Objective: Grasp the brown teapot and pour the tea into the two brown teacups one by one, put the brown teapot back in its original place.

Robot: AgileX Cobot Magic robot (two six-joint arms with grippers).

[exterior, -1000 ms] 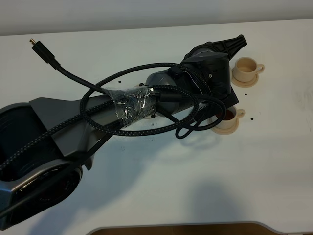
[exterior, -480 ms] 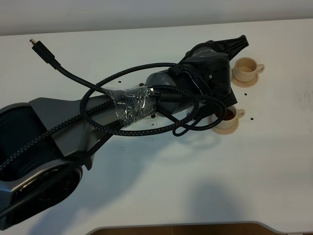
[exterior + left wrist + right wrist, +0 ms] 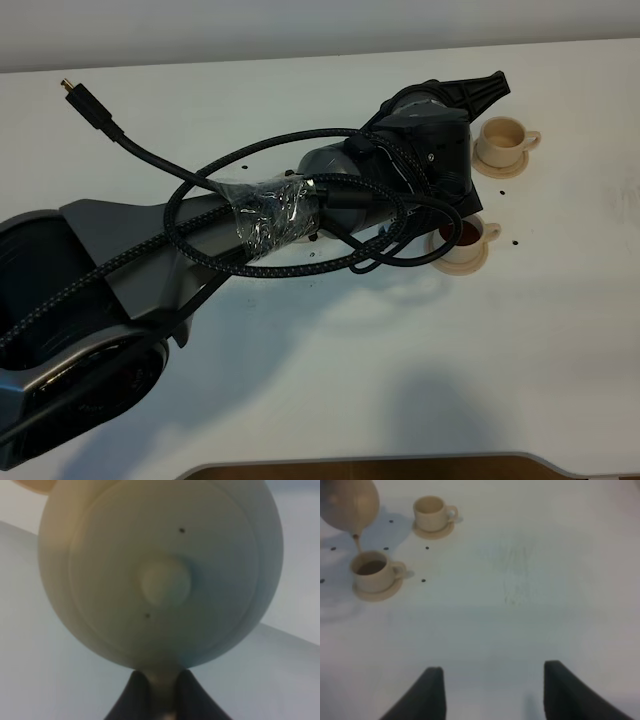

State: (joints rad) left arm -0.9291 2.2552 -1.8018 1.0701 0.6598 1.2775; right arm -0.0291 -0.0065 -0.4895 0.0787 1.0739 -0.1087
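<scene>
My left gripper (image 3: 160, 700) is shut on the loop handle of the brown teapot (image 3: 160, 570), whose knobbed lid fills the left wrist view. In the high view my left wrist (image 3: 430, 150) hides the teapot. In the right wrist view the teapot (image 3: 347, 502) hangs tilted over the near teacup (image 3: 370, 570), and a thin stream drops from its spout. That teacup (image 3: 465, 238) holds dark tea. The far teacup (image 3: 503, 135) on its saucer, also in the right wrist view (image 3: 431, 511), looks empty. My right gripper (image 3: 492, 695) is open and empty over bare table. The teapot's own saucer is hidden.
Small dark drops (image 3: 423, 580) dot the white table (image 3: 400, 380) around the cups. A loose black braided cable (image 3: 95, 110) loops off my left arm over the table's far left. The table's front edge (image 3: 400, 462) lies at the bottom of the high view.
My left wrist has turned very slightly and the cable loop under it has shifted. The cups and my right gripper have not moved.
</scene>
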